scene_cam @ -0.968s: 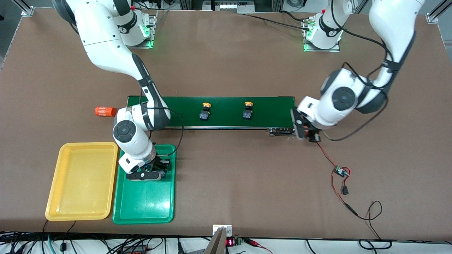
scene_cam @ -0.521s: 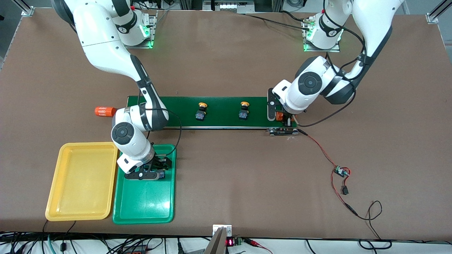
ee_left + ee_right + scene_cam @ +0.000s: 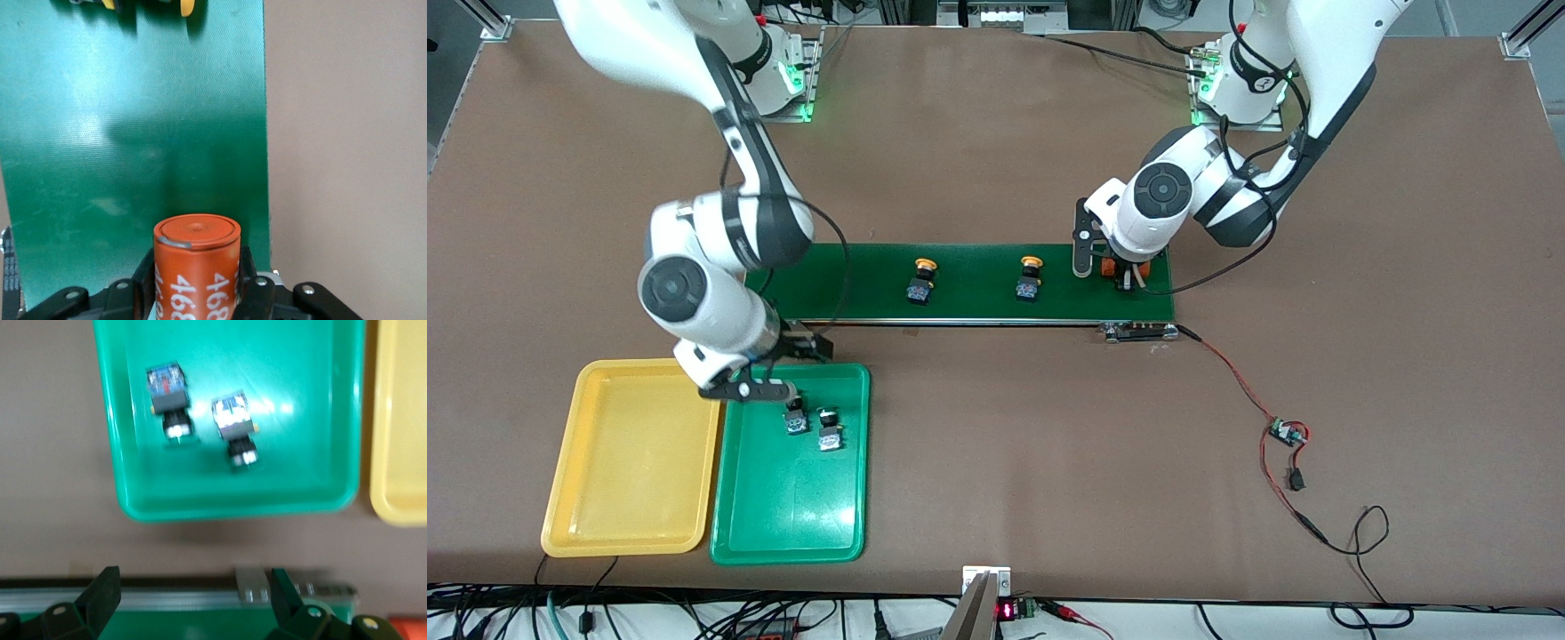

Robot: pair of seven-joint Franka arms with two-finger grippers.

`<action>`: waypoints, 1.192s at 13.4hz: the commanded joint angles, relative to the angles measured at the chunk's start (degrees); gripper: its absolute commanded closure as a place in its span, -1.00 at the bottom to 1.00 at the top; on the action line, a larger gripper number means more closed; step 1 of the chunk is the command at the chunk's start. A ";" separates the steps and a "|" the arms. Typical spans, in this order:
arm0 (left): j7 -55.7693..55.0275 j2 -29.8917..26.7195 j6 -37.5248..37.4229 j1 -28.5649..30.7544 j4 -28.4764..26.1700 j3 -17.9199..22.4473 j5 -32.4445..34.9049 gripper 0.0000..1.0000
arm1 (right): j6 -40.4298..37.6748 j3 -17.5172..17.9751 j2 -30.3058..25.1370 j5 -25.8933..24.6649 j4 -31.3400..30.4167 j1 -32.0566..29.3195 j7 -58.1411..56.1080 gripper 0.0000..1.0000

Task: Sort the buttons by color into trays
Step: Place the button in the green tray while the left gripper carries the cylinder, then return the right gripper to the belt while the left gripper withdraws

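Brown table (image 3: 996,462) carried both trays side by side: two buttons (image 3: 811,427) lay in the green tray (image 3: 783,524) beneath the wide-fingered right gripper (image 3: 769,378), two yellow buttons (image 3: 974,276) waited on the belt (image 3: 978,307), and the left gripper (image 3: 1116,271) clamped an orange cylinder (image 3: 197,267) over the belt's end.

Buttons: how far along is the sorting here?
Done: two buttons lie in the green tray. In hand: the open right tool is over that tray; the left tool grips an orange cylinder over the belt. Left: two yellow buttons on the belt; yellow tray holds none.
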 commanded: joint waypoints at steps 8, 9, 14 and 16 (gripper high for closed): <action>0.07 -4.03 0.25 0.67 7.58 9.20 -5.31 -1.00 | 7.95 0.74 -16.42 -0.17 -23.41 11.90 16.26 -1.00; 0.16 -4.29 0.17 0.67 8.29 12.20 -6.82 -1.00 | 10.14 0.75 -15.89 -0.17 -24.11 12.78 18.10 -1.00; -8.25 -5.96 -0.54 0.58 10.66 18.73 -7.10 -1.00 | 14.64 0.66 -11.50 -0.35 -23.59 15.60 21.73 -1.00; -17.98 -6.75 -0.54 0.49 10.84 19.60 -7.10 -1.00 | 16.75 0.75 -10.27 -0.26 -23.50 15.43 22.77 -1.00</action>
